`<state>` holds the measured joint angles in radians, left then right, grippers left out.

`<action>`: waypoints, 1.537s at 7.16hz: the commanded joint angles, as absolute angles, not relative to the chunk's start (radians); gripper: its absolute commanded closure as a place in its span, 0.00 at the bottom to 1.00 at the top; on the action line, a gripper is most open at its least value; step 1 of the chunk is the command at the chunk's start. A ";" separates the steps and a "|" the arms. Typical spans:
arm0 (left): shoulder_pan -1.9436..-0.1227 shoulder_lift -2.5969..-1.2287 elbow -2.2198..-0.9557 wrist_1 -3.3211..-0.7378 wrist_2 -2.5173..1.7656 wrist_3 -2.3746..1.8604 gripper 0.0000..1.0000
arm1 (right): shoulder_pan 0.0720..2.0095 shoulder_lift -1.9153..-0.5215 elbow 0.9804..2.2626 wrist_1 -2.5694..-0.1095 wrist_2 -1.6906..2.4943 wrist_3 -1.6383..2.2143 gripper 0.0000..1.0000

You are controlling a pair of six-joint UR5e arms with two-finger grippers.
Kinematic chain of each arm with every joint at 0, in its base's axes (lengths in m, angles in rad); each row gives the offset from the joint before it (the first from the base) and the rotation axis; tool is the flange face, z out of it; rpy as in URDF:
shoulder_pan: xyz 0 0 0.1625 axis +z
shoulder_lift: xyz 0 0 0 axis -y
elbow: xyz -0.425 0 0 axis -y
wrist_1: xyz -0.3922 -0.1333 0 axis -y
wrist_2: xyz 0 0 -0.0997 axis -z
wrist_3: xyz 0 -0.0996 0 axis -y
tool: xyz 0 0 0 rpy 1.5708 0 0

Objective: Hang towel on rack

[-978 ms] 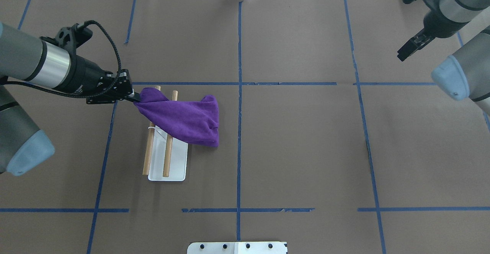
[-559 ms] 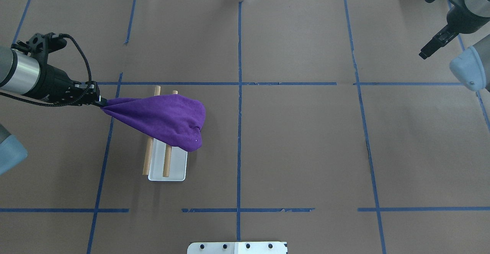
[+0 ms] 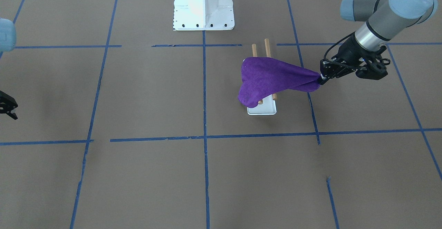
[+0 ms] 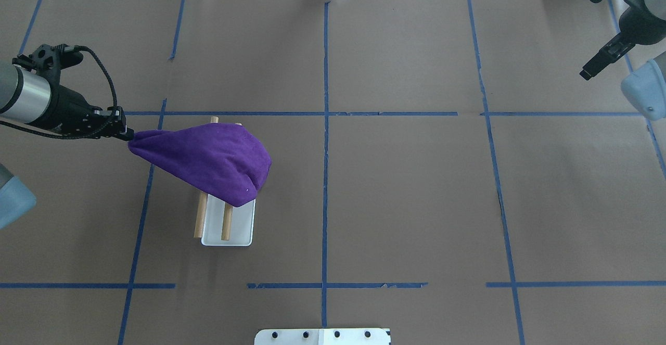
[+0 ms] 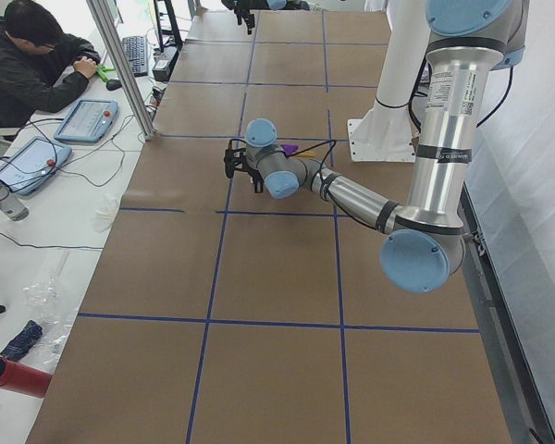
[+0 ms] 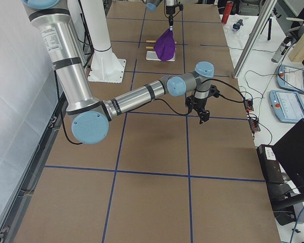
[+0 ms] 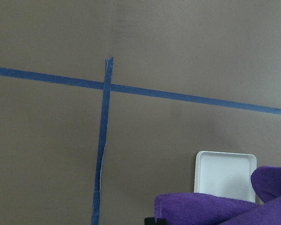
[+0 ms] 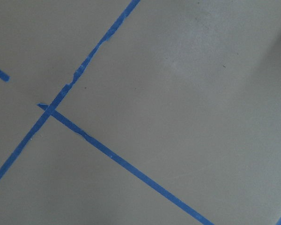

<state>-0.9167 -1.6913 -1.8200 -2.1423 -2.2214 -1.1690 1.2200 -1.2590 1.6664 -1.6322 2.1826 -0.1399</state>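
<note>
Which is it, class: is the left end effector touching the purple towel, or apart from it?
Touching. The overhead view shows the left end effector gripping the towel, whose corner narrows into it.

— Can you see the rack (image 4: 229, 233) whole?
— No. The towel (image 4: 208, 160) hides the middle of both dowels, and its bunched corner swallows the left gripper's (image 4: 129, 136) fingertips.
— The right gripper (image 4: 598, 64), by your desk's far right corner?
— Open and empty.

Brown table (image 4: 416, 204), blue tape grid (image 4: 325, 64); seated operator (image 5: 28, 74).
</note>
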 commanded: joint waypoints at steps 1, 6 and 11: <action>-0.917 -1.687 -1.801 -2.140 -2.169 -1.158 0.00 | 1.262 -1.285 1.663 -1.634 2.239 -0.137 0.00; -1.122 -1.585 -1.807 -1.939 -2.180 -0.371 0.00 | 1.492 -1.452 1.566 -1.637 2.296 -0.138 0.00; -1.406 -1.476 -1.801 -1.718 -2.305 -0.028 0.00 | 1.548 -1.652 1.620 -1.524 2.336 -0.053 0.00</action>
